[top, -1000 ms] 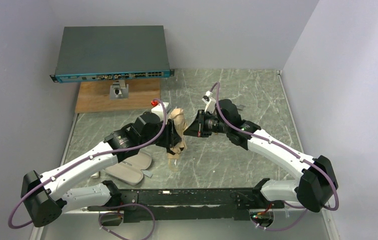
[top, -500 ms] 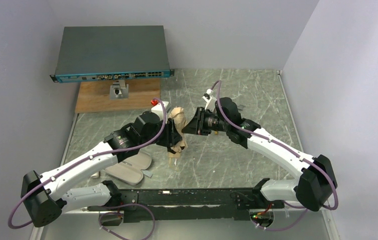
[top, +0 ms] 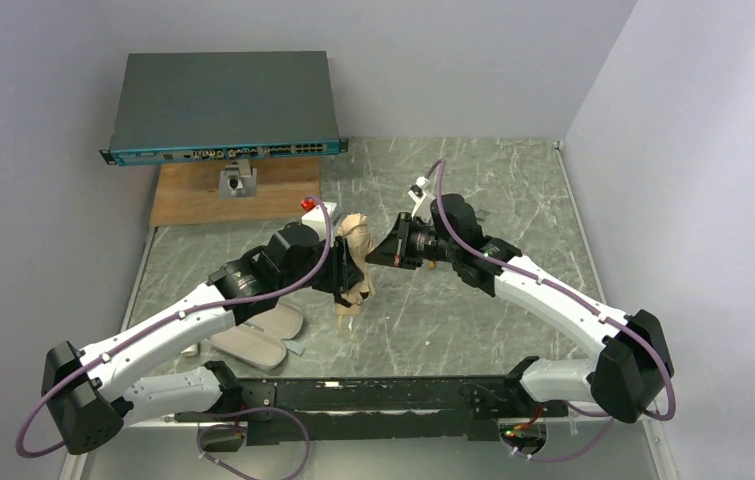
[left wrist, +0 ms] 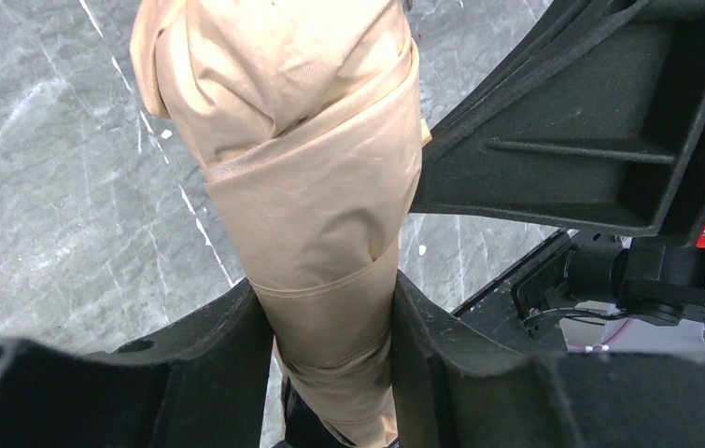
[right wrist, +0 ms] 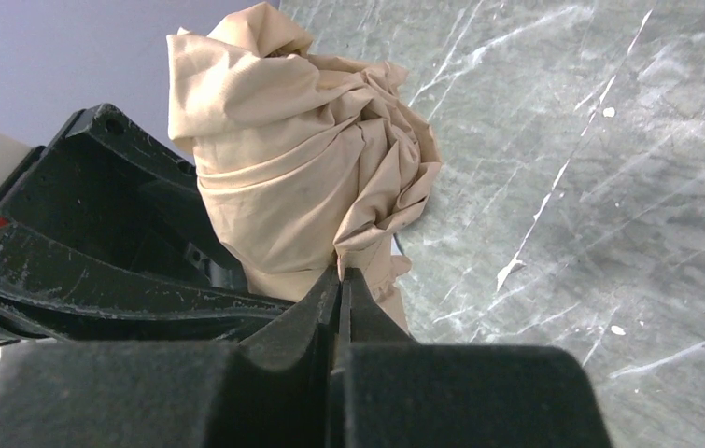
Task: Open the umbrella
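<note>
Grey-green marbled tabletop (top: 493,190). Far-left corner: flat brown wooden board (top: 193,200) with small grey metal bracket (top: 238,181) standing on it, dark grey network switch with blue front strip (top: 223,100) above. Near-left: grey-beige hard case lying open

The umbrella (top: 356,240) is held upright at the middle of the surface (top: 513,220) by the left claw (top: 348,280), with the right claw (top: 371,256) against its right side.

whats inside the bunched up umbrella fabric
Only the tan umbrella canopy shows, its strap wrapped round it, clamped in the left tool. Anything inside the bundle is covered. The cream handle sticks out below.
</note>
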`<state>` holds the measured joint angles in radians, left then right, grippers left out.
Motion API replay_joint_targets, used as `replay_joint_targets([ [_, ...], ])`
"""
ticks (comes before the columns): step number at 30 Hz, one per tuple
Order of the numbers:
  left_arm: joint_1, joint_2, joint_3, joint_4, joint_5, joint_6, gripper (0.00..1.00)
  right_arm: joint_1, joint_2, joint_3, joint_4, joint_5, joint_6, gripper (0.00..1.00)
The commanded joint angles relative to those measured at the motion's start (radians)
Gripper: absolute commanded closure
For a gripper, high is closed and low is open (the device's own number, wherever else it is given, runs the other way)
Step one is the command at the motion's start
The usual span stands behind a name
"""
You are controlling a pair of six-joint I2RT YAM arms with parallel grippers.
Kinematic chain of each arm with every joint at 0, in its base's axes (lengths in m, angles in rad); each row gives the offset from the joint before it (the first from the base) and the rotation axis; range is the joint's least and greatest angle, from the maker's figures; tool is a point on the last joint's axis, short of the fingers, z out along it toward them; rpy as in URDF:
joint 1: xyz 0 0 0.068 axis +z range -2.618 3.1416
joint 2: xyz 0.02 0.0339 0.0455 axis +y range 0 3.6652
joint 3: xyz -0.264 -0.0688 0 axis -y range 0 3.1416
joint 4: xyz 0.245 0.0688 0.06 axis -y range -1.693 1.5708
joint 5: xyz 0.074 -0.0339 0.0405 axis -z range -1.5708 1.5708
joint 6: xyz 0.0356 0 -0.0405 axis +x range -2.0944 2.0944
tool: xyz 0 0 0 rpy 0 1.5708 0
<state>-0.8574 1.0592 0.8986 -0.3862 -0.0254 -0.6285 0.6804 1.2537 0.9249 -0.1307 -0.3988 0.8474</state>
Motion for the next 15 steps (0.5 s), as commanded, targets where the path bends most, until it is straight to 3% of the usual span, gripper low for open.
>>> replay_joint_targets([
  [1,-0.008,-0.042,0.043,0.105,0.016,0.000,1.00,-0.008,-0.024,0.020,0.021,0.039,0.012,1.00],
  [15,-0.009,-0.063,0.059,0.082,0.006,0.012,1.00,-0.033,-0.117,0.004,-0.128,0.149,-0.097,1.00],
])
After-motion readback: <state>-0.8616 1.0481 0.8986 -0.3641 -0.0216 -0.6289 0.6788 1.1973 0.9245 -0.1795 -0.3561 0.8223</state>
